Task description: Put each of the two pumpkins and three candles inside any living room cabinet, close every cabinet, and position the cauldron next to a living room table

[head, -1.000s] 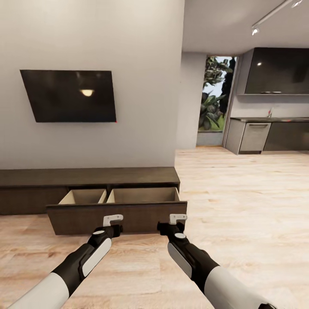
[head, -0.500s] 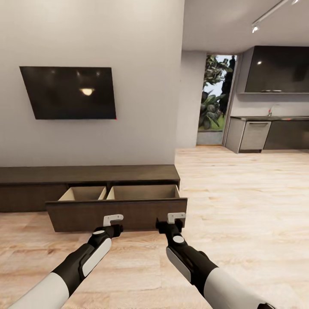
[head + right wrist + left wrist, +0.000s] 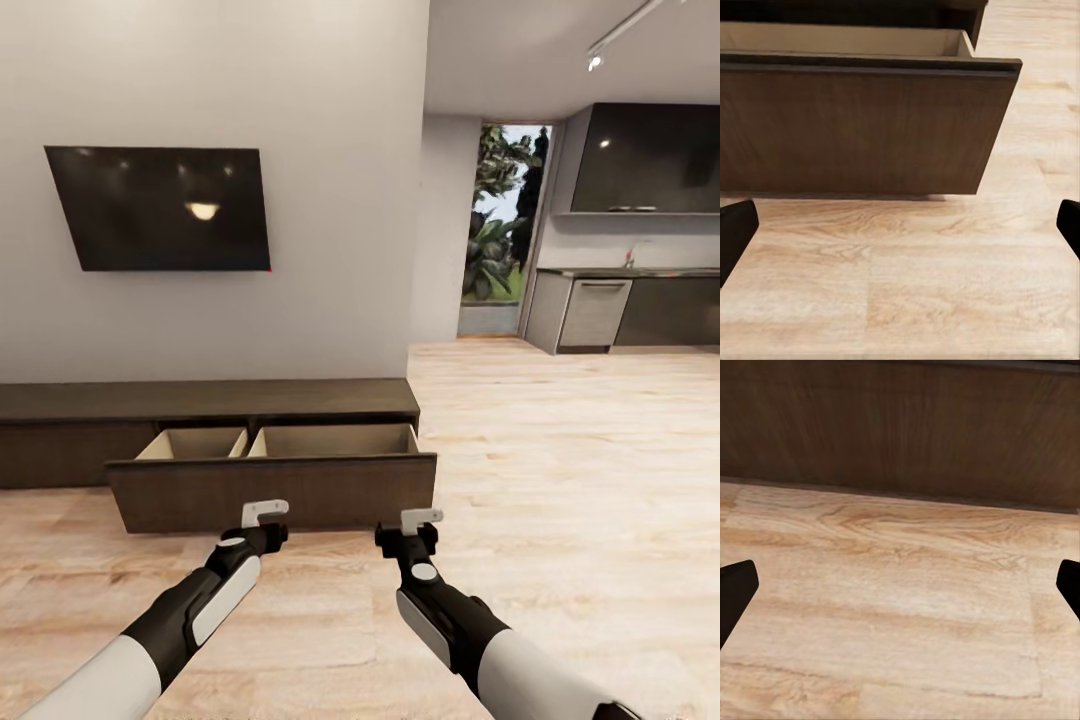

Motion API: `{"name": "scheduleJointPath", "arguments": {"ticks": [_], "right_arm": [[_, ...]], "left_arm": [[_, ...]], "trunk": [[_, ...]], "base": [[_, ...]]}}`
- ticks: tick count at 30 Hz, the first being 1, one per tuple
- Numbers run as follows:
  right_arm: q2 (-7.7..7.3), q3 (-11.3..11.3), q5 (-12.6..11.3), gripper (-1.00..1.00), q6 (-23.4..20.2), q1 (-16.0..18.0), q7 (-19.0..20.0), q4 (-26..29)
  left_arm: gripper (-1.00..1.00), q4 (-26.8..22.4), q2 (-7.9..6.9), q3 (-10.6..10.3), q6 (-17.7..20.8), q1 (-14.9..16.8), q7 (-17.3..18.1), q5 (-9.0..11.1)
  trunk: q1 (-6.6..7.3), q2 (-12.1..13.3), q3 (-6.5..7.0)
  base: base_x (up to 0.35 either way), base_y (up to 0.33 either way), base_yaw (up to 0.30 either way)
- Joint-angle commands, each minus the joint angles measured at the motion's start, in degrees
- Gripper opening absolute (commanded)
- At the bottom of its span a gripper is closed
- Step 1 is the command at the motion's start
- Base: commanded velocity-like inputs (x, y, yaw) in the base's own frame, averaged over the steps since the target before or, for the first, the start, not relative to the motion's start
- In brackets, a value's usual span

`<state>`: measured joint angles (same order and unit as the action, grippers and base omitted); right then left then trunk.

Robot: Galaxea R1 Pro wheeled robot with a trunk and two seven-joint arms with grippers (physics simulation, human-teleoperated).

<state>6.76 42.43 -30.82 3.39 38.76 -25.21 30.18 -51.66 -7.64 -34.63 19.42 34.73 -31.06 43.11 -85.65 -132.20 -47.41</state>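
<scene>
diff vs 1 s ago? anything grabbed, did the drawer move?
The right gripper has pulled back from the drawer front, from overlapping it to hanging over the floor. The view also shifted slightly, so the camera moved. Nothing was grabbed or released. The left gripper stays open at the front's lower edge; the cabinet drawer stays pulled out.

I see the cabinet (image 3: 210,402), a long low dark brown wooden unit, standing against the wall on the floor. Its wide handle-less drawer front (image 3: 272,492) is pulled out, exposing two light wood compartments (image 3: 335,441) with nothing visible inside.
</scene>
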Motion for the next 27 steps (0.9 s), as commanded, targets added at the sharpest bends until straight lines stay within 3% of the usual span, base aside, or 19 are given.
{"name": "scheduleJointPath", "arguments": {"ticks": [1, 7, 27], "right_arm": [[-0.03, 0.46, -0.57, 1.0, 0.37, 0.09, -0.37, -0.06], [-0.03, 0.52, -0.48, 1.0, 1.67, 0.09, -0.37, -0.12], [0.01, 1.5, -0.51, 1.0, 4.58, 0.09, 0.41, 0.38]], "left_arm": [[1.0, -0.09, -0.12, -0.6, 0.09, 0.07, -0.49, 0.4], [1.0, 0.03, -0.2, -1.55, 0.09, 0.07, -0.49, 0.36], [1.0, 0.5, -0.36, -1.67, 0.09, 0.07, 2.26, 0.31]], "trunk": [[-0.22, -0.45, -0.25], [-1.53, -2.85, -1.32], [-5.93, -10.87, -4.91]], "base": [[0.0, 0.0, 0.0], [0.0, 0.0, 0.0], [0.0, 0.0, 0.0]]}}
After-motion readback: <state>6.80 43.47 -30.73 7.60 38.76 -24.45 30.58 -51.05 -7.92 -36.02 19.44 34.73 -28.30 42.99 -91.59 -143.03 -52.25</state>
